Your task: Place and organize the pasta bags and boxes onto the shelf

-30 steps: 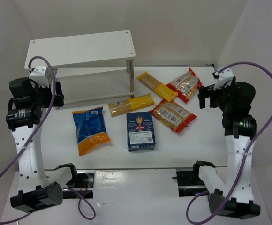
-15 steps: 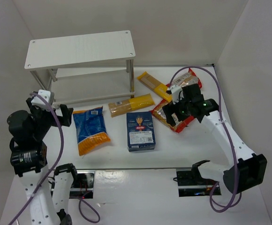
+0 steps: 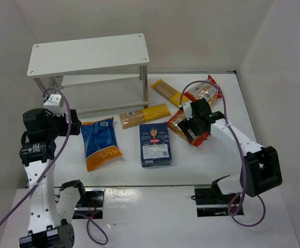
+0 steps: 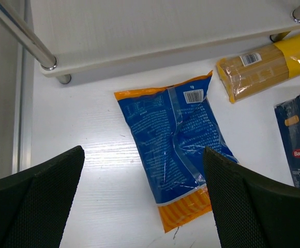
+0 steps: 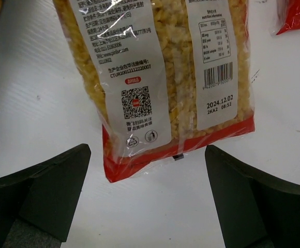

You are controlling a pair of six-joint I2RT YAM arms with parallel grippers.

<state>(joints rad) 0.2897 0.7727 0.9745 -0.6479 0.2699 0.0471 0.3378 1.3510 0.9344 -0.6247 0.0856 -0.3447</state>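
My right gripper point(image 5: 147, 199) hangs with its jaws spread wide and nothing in them, just above a red-edged clear bag point(image 5: 155, 62) lying flat on the table point(image 3: 217, 165). The bag's red sealed end points towards my fingers and its long axis runs away from them. My left gripper point(image 4: 145, 204) is equally wide and empty over the blue-and-orange bag point(image 4: 178, 150). That bag lies lengthwise, its barcode end towards the shelf point(image 3: 88, 51) and its orange striped end towards me. Between the two bags sits the dark blue box point(image 3: 155, 143), with a yellow pack point(image 3: 145, 114) lying crosswise beyond it, just beside the shelf's leg.
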